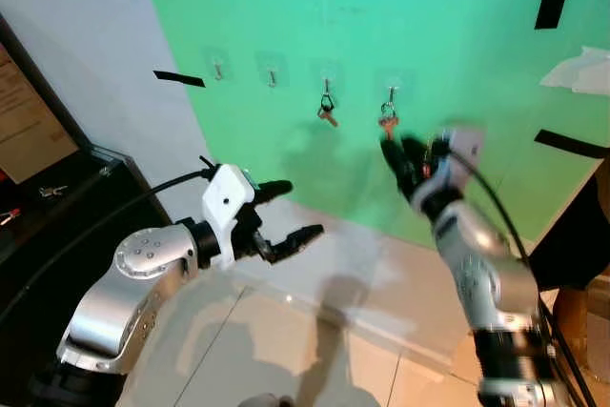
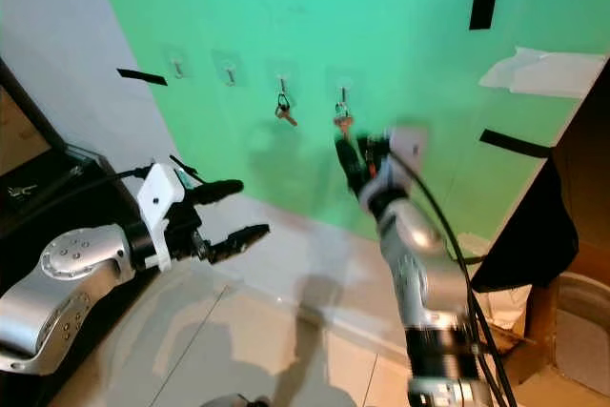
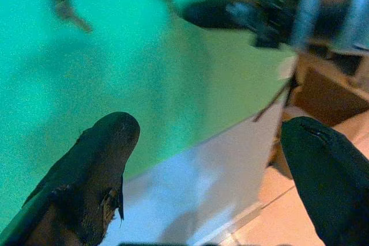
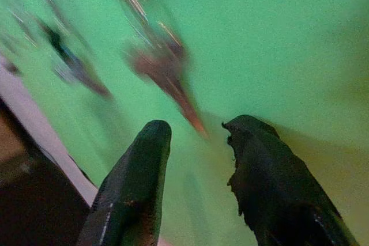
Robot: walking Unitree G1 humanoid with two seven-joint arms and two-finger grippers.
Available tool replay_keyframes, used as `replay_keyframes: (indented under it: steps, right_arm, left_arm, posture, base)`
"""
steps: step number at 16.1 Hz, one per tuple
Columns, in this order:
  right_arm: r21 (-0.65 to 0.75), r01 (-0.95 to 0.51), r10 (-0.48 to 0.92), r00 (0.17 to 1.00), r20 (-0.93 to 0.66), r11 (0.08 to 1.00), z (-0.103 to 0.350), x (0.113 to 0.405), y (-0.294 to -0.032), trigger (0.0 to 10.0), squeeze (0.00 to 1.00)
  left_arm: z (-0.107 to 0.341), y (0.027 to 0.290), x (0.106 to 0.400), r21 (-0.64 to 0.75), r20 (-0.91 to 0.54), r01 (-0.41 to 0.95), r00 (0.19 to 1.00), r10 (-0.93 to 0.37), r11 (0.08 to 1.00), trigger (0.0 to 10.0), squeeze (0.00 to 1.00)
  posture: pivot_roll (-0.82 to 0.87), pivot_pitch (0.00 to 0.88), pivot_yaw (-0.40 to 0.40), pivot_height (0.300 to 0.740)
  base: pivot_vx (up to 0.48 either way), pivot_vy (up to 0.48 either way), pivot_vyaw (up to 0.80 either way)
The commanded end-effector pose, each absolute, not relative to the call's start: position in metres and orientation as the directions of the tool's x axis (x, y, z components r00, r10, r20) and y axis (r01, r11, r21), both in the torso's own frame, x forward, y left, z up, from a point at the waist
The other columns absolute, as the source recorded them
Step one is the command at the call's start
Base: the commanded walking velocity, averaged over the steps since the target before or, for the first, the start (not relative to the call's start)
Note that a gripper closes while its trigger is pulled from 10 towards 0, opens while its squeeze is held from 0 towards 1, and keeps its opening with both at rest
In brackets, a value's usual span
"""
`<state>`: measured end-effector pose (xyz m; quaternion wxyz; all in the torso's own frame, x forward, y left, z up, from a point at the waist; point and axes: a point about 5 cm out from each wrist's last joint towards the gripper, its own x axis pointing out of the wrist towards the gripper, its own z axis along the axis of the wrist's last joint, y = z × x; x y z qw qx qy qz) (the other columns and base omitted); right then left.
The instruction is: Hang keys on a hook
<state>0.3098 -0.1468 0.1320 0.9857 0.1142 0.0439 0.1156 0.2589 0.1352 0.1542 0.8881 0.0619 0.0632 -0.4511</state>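
On 2 wall hooks (image 1: 390, 91), keys (image 1: 387, 121); right gripper (image 1: 395, 157) just below.

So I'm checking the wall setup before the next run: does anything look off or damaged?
A pale torn sheet sits crumpled and crooked on the green wall. The black tape strips lie at mismatched angles. Keys hang straight on two of four hooks; the right gripper, open, is just below one.

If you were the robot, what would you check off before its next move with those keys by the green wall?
1. Reddish key bunch hangs on its small wall hook: ok.
2. Right gripper open, fingers off the bunch: ok.
3. Dark key set on the neighbouring hook: ok.
4. Two spare hooks further left, free: ok.
5. Left gripper open, holding nothing: ok.
6. Key ring fully seated on its hook: cannot tell, blurred.
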Motion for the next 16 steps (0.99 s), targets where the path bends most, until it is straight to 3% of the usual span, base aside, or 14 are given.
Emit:
replay_keyframes:
  steps: [1, 4, 8, 10, 16]
  right_arm:
    - [0.19, -0.175, 0.197, 0.975, -0.1, 0.966, 0.123, 0.308, -0.152, 10.0, 1.0]
    - [0.17, -0.175, 0.194, 0.976, -0.102, 0.97, 0.112, 0.299, -0.156, 10.0, 1.0]
    - [0.137, -0.148, 0.168, 0.974, -0.151, 0.979, 0.101, 0.278, -0.166, 10.0, 1.0]
    - [0.105, -0.108, 0.128, 0.971, -0.202, 0.989, 0.088, 0.261, -0.172, 10.0, 1.0]
    - [-0.027, -0.107, 0.102, 0.985, -0.139, 0.994, 0.103, 0.263, -0.174, 10.0, 1.0]
  left_arm:
    - [0.158, 0.144, 0.266, 0.086, -0.164, 0.77, 0.637, -0.753, 0.632, 10.0, 0.0]
    - [0.158, 0.149, 0.272, 0.096, -0.155, 0.722, 0.691, -0.706, 0.686, 10.0, 0.0]
    - [0.138, 0.169, 0.28, 0.165, -0.212, 0.535, 0.84, -0.5, 0.828, 10.0, 0.0]
    - [0.129, 0.175, 0.275, 0.156, -0.174, 0.418, 0.904, -0.392, 0.895, 10.0, 0.0]
    - [0.11, 0.165, 0.268, 0.149, -0.177, 0.356, 0.927, -0.33, 0.922, 10.0, 0.0]
  posture:
    - [-0.03, 0.0, 0.13, 0.74]
    - [-0.03, 0.0, 0.133, 0.74]
    - [-0.04, 0.0, 0.128, 0.74]
    - [-0.05, 0.0, 0.128, 0.74]
    - [-0.05, 0.0, 0.098, 0.74]
  base:
    - [0.0, 0.0, 0.0]
    - [0.0, 0.0, 0.0]
    - [0.0, 0.0, 0.74]
    - [0.0, 0.0, 0.8]
    - [0.0, 0.0, 0.8]
